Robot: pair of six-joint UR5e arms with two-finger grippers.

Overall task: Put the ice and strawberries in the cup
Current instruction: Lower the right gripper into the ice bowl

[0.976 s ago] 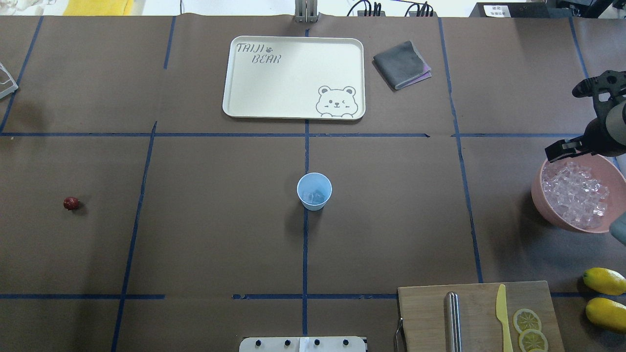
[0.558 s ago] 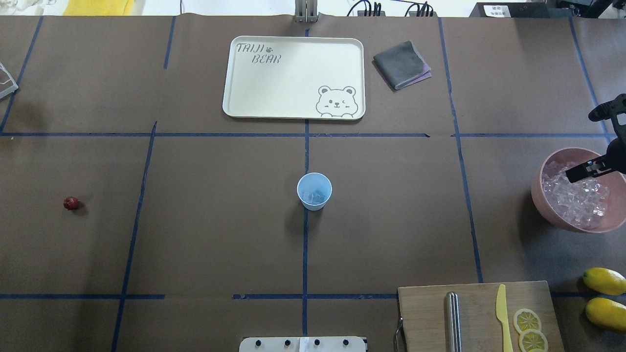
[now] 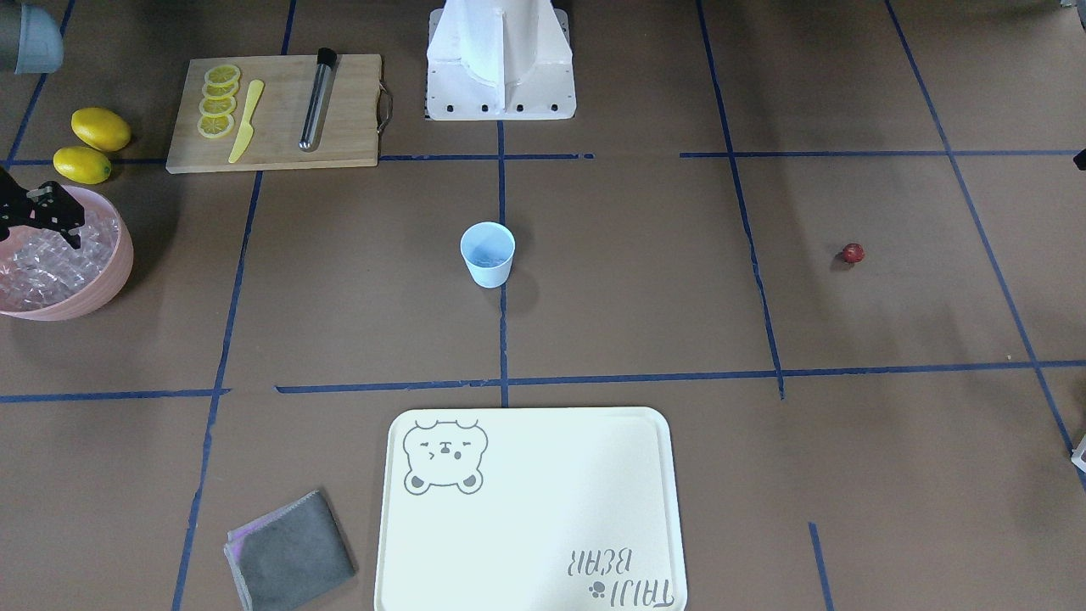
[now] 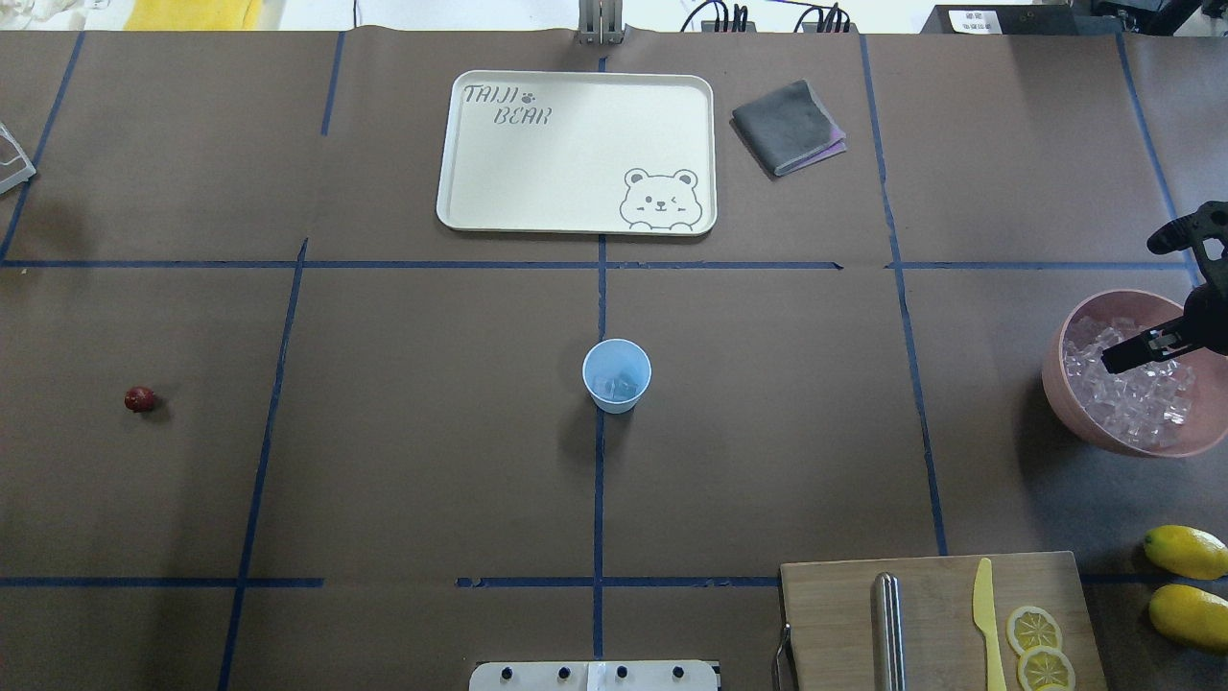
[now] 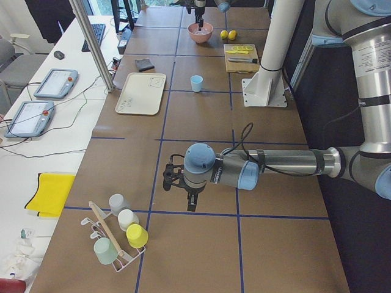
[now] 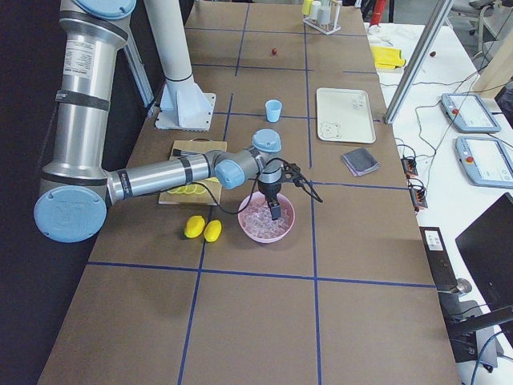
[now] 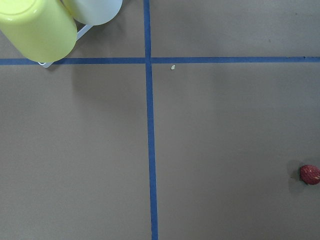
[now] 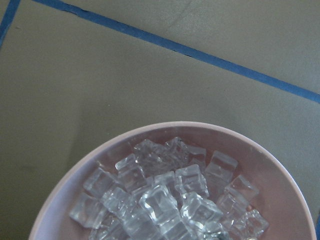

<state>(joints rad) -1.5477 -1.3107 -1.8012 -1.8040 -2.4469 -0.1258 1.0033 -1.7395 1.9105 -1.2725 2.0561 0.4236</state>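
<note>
Brown paper crossed with blue tape lines covers the bench (image 4: 384, 461). Near its middle, on one of the lines, the pale-blue cup (image 4: 617, 376) stands upright with a few cubes of ice (image 4: 614, 387) at its bottom. The strawberry (image 4: 139, 399), one small dark-red berry, lies on bare paper well apart from the cup, toward the robot's left end.

Many more clear cubes are heaped in the pink bowl (image 4: 1063, 398) at the right end. The right tool (image 4: 1127, 355) hangs over that bowl, pointing down at the heap. Whether it is released or clenched I cannot tell; its wrist view shows only cubes, the bowl's rim and taped paper. The left tool (image 5: 190, 204) hovers above the paper toward the left end. It shows only from the side, so its state cannot be told either. Its wrist view catches the berry at the picture's right edge.

Beyond the cup lies a cream tray (image 4: 576, 154) printed with "TAIJI BEAR", a paw print and a winking bear. A folded grey cloth (image 4: 789, 127) lies just beside it.

Near the robot's base a wooden cutting board (image 4: 835, 614) carries a metal rod (image 4: 888, 633), a yellow knife (image 4: 986, 614) and lemon slices (image 4: 1036, 643). Two whole lemons (image 4: 1187, 552) lie next to it. At the far left end a wire rack (image 5: 119, 259) holds upturned cups: yellow, white, green and grey.
</note>
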